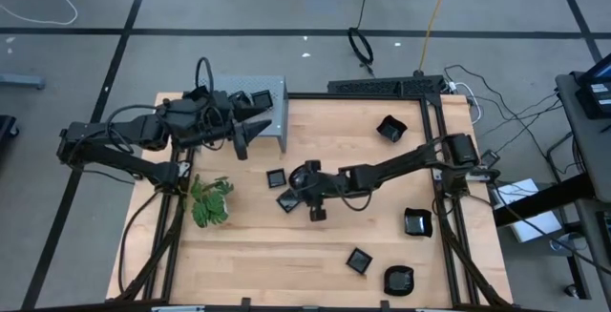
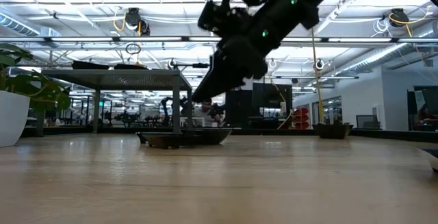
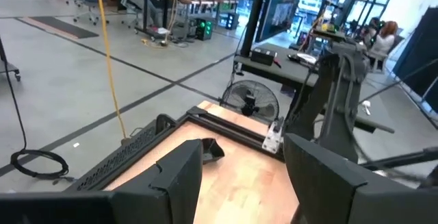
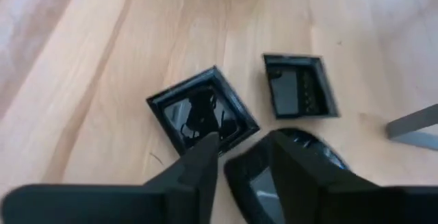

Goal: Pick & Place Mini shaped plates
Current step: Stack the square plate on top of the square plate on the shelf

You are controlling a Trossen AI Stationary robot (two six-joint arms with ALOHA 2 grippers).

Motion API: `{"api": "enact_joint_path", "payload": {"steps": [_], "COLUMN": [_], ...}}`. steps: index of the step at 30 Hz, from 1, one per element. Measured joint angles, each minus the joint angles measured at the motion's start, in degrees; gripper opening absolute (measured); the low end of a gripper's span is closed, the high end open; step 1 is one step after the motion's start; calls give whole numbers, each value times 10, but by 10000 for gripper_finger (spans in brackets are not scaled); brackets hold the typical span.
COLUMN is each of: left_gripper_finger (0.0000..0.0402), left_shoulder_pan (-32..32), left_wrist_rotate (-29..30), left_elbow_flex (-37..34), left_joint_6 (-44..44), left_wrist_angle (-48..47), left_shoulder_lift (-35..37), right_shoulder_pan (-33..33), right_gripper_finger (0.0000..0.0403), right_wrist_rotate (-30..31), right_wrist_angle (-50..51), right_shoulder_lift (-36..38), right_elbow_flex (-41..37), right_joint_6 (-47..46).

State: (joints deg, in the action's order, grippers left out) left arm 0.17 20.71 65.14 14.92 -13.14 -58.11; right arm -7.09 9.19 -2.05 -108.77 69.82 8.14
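Several small glossy black plates lie on the wooden table. Two square ones (image 4: 202,111) (image 4: 299,85) sit flat side by side near the table's middle (image 1: 276,177). My right gripper (image 4: 243,142) hangs over them (image 2: 198,97), slanting down, fingers apart. A rounded black plate (image 4: 301,152) shows between and below those fingers. My left gripper (image 1: 243,138) waits open and empty (image 3: 243,162) at the far left, beside the grey shelf (image 1: 272,112). My right gripper stands open with the rounded plate below its fingers. Neither finger touches the plate; it lies on the table.
More black plates lie far right (image 1: 389,128), at the right edge (image 1: 417,222) and near the front (image 1: 358,260) (image 1: 399,280). A green plant (image 1: 210,200) stands at the left edge. The shelf's leg (image 4: 417,125) is close beyond the square plates.
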Motion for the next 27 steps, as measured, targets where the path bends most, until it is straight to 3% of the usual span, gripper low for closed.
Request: {"api": "enact_joint_path", "payload": {"steps": [6, 15, 21, 27], "left_gripper_finger": [209, 209, 209, 209], "left_shoulder_pan": [-7, -44, -79, -104], "left_wrist_rotate": [-12, -62, -64, -74], "left_elbow_flex": [0, 1, 0, 0], "left_joint_6": [-1, 7, -50, -133], "left_wrist_angle": [-51, -153, -209, -247], "left_shoulder_lift": [0, -24, -66, -119], "right_shoulder_pan": [0, 2, -5, -29], "right_gripper_finger": [160, 148, 142, 141], "right_wrist_rotate": [1, 68, 133, 181], "right_wrist_angle": [78, 206, 220, 176], "right_shoulder_lift": [96, 304, 460, 613], "right_elbow_flex": [0, -5, -83, -213], "right_joint_6": [-6, -75, -118, -195]}}
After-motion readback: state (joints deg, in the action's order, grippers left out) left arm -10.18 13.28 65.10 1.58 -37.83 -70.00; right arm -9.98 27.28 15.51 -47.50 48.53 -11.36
